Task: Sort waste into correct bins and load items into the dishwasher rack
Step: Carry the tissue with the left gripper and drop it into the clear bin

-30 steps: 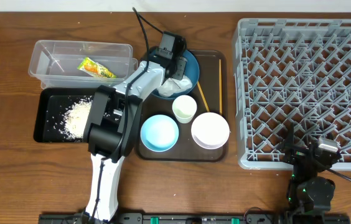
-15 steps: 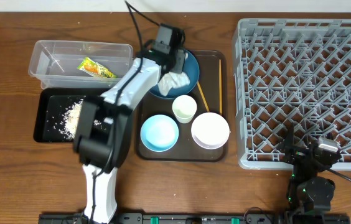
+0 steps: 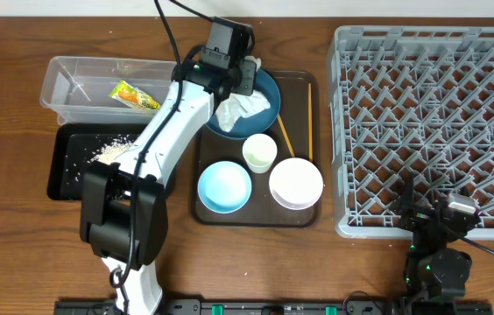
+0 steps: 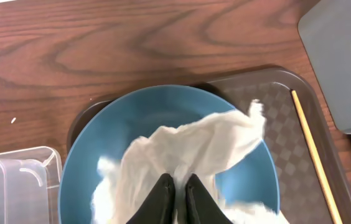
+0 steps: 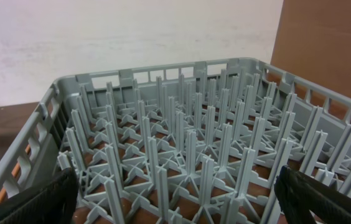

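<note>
Tub (image 3: 81, 92), clear thin-walled plastic, sat at the far left with the glossy printed wrapper (image 3: 136, 94) lying inside it. Just near of it lay the black tray (image 3: 61, 175), shallow and matte, holding a scatter of whitish rice (image 3: 107, 150).

Right of both, the left gripper (image 4: 177, 186) had its 2 dark fingers pressed together on the tissue (image 4: 206, 146), pinching a fold near the middle so the sheet peaked up toward them. The tissue was held up above the plate (image 4: 163, 102), a round, glazed dark blue dish at the far-left corner of the brown tray (image 3: 296, 101). The tissue looked very light, soft and limp, so a pinch on any raised fold should hold it, though it may trail, unfold or tear. The plate beneath looked smooth, stiff and breakable, and is probably best taken by its rim.

Near of the plate stood a small pale cup (image 3: 260, 152), with a light blue bowl (image 3: 224, 186) to its near left and a white bowl (image 3: 296, 182) to its near right, all round and hard-looking. 2 thin wooden chopsticks (image 3: 284, 136) lay along the brown tray's right side; slim and smooth, they would likely roll.

Farther right stood the rack (image 3: 435, 122), a grey plastic lattice of pegs. At the near right, the right gripper (image 5: 175, 198) was spread wide, holding nothing, facing the rack.
</note>
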Robot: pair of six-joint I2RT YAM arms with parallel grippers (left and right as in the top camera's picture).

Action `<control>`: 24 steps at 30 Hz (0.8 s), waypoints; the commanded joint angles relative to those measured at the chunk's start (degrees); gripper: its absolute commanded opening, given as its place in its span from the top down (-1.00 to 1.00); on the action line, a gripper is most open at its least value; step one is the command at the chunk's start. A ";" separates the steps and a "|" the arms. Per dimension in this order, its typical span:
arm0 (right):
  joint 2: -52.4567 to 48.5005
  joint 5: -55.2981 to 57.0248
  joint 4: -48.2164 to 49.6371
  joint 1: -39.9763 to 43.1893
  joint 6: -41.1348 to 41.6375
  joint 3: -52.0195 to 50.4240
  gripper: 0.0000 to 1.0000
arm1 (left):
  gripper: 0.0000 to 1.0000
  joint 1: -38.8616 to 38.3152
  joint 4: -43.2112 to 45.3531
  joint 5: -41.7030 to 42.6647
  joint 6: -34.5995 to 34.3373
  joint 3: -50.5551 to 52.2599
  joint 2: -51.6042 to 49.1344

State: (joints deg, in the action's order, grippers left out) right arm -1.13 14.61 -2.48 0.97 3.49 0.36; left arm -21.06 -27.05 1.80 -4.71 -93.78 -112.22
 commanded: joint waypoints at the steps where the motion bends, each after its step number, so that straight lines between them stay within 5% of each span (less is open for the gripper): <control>1: -0.13 0.17 -0.31 -0.63 0.72 -0.04 -0.99 | 0.77 0.11 -0.42 0.39 -0.35 -0.20 -0.13; 15: -0.13 0.17 -0.31 -0.63 0.72 -0.04 -0.98 | 0.88 0.39 0.00 -0.04 -0.33 -0.20 0.83; 24: -0.11 0.17 -0.31 -0.63 0.72 -0.04 -0.98 | 0.88 5.70 2.93 -13.09 -0.57 -0.20 10.58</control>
State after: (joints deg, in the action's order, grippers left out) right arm -1.10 14.61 -2.48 0.97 3.49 0.36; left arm -17.98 -24.77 -5.39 -4.73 -93.67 -106.83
